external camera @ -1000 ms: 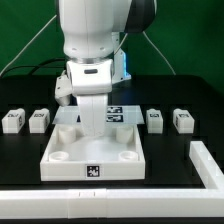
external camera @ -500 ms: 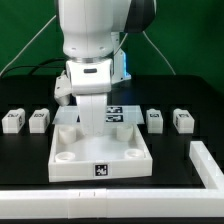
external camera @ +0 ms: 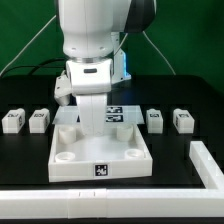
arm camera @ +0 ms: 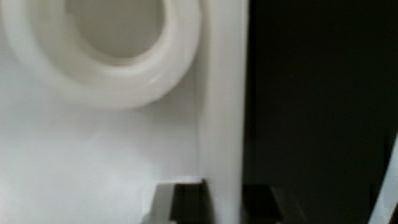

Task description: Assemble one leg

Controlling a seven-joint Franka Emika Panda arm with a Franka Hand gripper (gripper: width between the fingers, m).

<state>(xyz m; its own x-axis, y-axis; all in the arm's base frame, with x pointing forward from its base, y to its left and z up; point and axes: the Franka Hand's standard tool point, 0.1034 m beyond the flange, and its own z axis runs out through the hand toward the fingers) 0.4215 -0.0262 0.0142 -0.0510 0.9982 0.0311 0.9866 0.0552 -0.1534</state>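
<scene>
Four small white legs with tags lie in a row on the black table: two on the exterior view's left (external camera: 12,120) (external camera: 39,119) and two on the right (external camera: 154,119) (external camera: 183,120). The large white square tabletop (external camera: 100,150) with round corner sockets lies in the middle. My gripper (external camera: 92,122) reaches down onto its far edge. In the wrist view the dark fingertips (arm camera: 187,205) straddle the tabletop's thin edge wall (arm camera: 222,120), beside a round socket (arm camera: 98,50). The gripper (arm camera: 228,205) looks shut on that edge. It holds no leg.
The marker board (external camera: 118,112) lies behind the tabletop, partly hidden by the arm. A white L-shaped rail (external camera: 205,165) stands at the front on the exterior view's right. A green backdrop closes off the rear.
Over the last second the tabletop turned a little, its near side swinging to the exterior view's right, with the gripper on it. Nothing moves in the last half second.
</scene>
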